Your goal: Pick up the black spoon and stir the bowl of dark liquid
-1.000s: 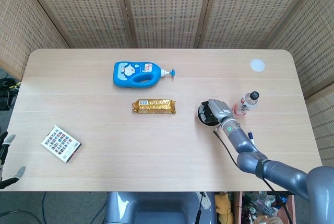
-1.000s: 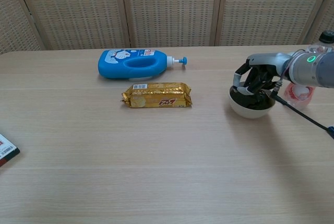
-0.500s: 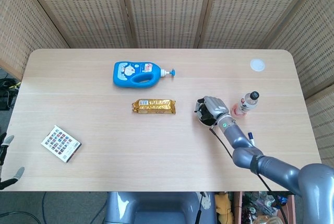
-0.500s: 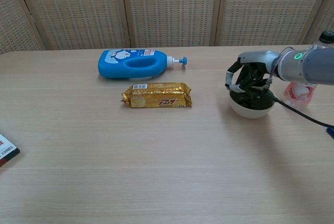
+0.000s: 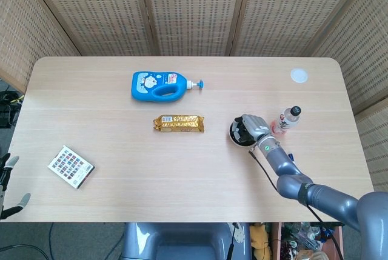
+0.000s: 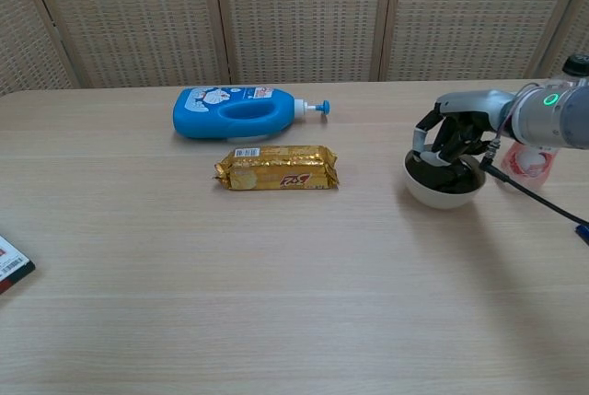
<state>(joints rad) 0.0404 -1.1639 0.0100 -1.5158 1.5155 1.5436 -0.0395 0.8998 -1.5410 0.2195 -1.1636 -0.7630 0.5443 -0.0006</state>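
The spoon cannot be made out: the right hand (image 6: 457,138) covers the top of the bowl (image 6: 444,187), fingers curled down over the dark liquid (image 6: 440,177), and whether they grip anything cannot be told. The bowl stands on the right of the surface (image 5: 182,175), beside a small bottle (image 5: 287,119). Only the fingertips of the left hand (image 5: 7,188) show at the near left edge, cut off, apparently apart.

Lab: table (image 5: 121,151) before rattan screens (image 5: 194,11)
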